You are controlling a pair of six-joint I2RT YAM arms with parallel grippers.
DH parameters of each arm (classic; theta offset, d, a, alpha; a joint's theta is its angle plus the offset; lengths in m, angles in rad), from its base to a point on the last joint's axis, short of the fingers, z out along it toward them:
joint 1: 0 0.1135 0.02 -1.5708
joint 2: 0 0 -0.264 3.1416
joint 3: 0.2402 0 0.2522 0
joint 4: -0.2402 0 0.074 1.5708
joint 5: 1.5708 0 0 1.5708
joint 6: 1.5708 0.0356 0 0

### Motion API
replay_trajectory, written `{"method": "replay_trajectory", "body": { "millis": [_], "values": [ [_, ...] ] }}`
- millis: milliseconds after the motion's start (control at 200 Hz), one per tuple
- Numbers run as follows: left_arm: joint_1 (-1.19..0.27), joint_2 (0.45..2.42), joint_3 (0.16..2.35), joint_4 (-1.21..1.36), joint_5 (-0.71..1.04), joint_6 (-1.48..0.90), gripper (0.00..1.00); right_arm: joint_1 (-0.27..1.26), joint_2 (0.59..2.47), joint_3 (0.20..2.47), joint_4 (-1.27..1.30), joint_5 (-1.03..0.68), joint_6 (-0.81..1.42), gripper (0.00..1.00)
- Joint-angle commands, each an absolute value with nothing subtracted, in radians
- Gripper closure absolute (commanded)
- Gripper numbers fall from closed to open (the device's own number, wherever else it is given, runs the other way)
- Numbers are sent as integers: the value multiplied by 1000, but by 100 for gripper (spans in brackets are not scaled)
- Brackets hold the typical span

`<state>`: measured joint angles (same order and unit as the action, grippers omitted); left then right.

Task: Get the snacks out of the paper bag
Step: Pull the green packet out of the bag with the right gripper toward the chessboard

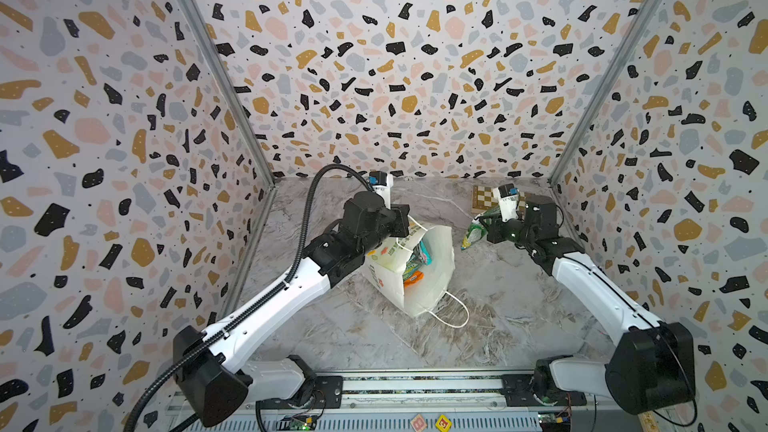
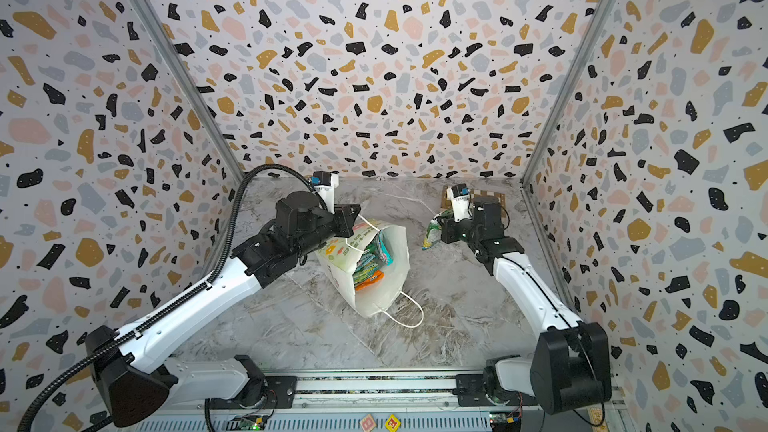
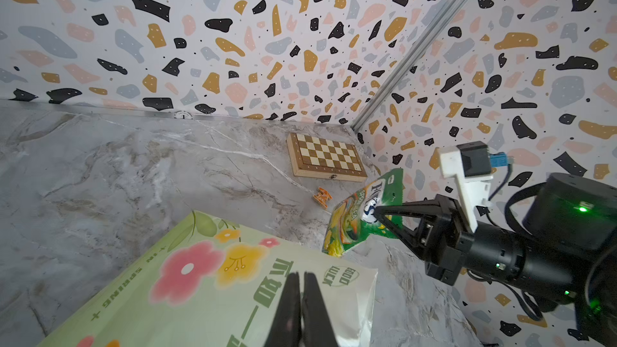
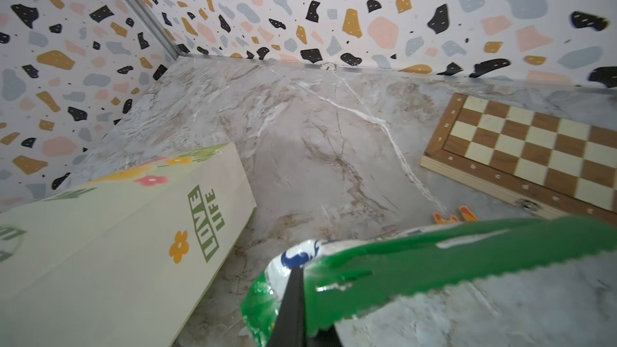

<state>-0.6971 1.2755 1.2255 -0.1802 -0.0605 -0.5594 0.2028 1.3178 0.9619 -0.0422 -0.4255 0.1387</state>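
Marble table (image 1: 519, 317): lots of bare top at 3 o'clock of centre, so that's my drop zone. Paper bag (image 1: 436, 272) sits mid-table, tilted, mouth open to both top views. My L gripper (image 3: 302, 295) is at its 12 o'clock rim, jaws pressed flat together, apparently pinching the paper, tho I can't see the sheet betw. them for sure. Chessboard (image 3: 327, 156) lies in the far corner, approx. 1 o'clock. Several packets (image 1: 417, 261) are stacked on edge inside the bag: green-yellow, teal, one orange. One green FOX'S packet (image 3: 347, 225) is out, at 2 o'clock of the bag and well apart from it. It hangs from my R gripper (image 3: 379, 211), which is clamped narrow on its upper part. Whether its lower corner touches the table I can't tell. Orange trinket (image 3: 322, 196) sits betw. packet & chessboard.

Doing it well, imo: lower R till the packet lies down, release over bare marble, clear of trinket & board. L shouldn't slacken, else the bag may flop shut.
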Motion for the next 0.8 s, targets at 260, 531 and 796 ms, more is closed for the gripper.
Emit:
{"method": "replay_trajectory", "body": {
  "millis": [260, 531, 796],
  "values": [
    [-699, 1250, 1220, -149, -45, -537, 100, 190, 1570, 987, 314, -723, 190, 100],
    [-699, 1252, 1219, -143, -39, -540, 100, 161, 1609, 901, 340, -705, 190, 100],
    [-699, 1255, 1224, -141, -29, -545, 100, 138, 1558, 822, 244, -595, 115, 100]
  ]
}}
